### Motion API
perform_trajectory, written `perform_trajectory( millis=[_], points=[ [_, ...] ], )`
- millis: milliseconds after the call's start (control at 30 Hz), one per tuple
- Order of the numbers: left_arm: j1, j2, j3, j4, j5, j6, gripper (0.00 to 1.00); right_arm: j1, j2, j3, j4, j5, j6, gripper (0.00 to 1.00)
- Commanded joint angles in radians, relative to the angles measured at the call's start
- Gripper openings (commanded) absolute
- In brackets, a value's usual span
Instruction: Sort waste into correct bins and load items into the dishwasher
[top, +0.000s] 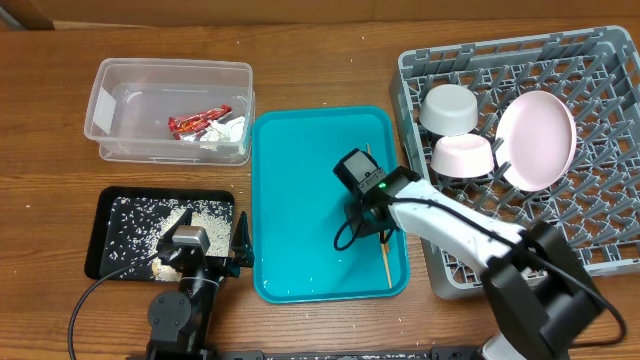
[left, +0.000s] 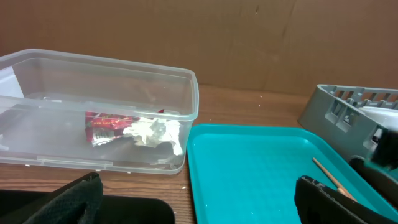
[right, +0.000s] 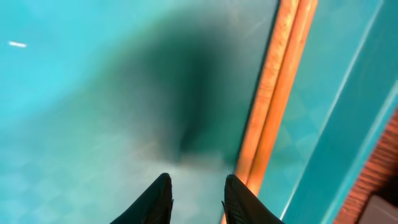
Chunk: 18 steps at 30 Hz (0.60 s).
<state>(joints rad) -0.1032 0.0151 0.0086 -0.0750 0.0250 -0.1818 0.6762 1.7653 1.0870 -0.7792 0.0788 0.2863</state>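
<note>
Hovering low over the teal tray (top: 300, 200), my right jaws stand narrow with nothing between them. The chopsticks (right: 277, 93) lie side by side just right of my right fingertip (right: 239, 196), close along the tray's right wall. I judge the narrow gap suits such thin sticks, and that the wall leaves little room for a wider spread. I need to shift right so the pair sits between my fingers.

My left jaws are spread wide and empty. They sit high by the near edge of the black tray (top: 105, 215), I think to keep clear of my right arm.

The rest looks sorted. The wrapper (top: 195, 122) and tissue (top: 228, 130) lie together in the tub (top: 110, 90), and the rice (top: 150, 225) is scattered in the black tray. In the rack (top: 600, 230) the plate (top: 537, 140) leans on edge among the pegs, beside two bowls (top: 448, 108). I cannot find the cup.
</note>
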Motion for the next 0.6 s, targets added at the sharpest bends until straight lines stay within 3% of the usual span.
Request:
perform_trajectory(
  millis=[0, 567],
  points=[
    [-0.004, -0.010, -0.004, -0.002, -0.002, -0.006, 1.00, 0.008, -0.095, -0.005, 0.003, 0.009, -0.006, 0.34],
    [-0.004, -0.010, -0.004, -0.002, -0.002, -0.006, 1.00, 0.007, 0.055, -0.008, 0.048, 0.061, -0.003, 0.37]
  ],
)
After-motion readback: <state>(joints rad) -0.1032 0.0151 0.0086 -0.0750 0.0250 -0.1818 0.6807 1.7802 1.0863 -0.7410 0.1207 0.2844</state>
